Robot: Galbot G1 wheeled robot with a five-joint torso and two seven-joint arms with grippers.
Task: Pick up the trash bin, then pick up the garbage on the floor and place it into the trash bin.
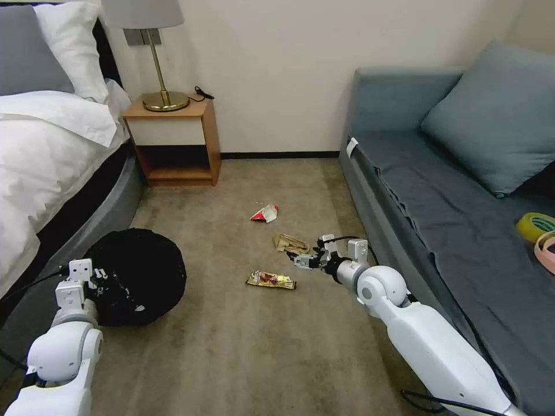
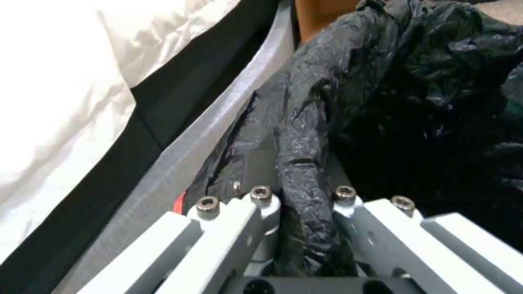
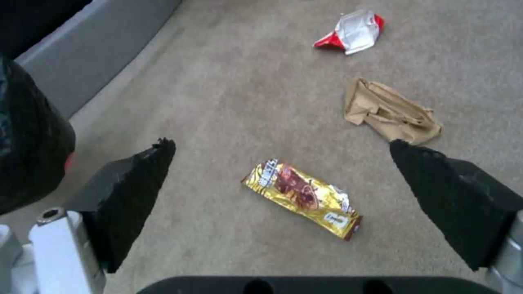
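Trash bin [image 1: 136,276] sits by the bed, its bag rim pinched in the left gripper [image 2: 302,196]. Right gripper [image 3: 283,163], fingers spread, hangs over the gold wrapper [image 3: 302,198]; flat foil could slip the pinch.

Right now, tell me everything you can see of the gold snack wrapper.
The gold snack wrapper is a long, flat, shiny foil packet with a brown-red print and white lettering, slightly crinkled. It lies flat on the beige carpet, touching nothing else, between the open fingers of the right gripper above it.
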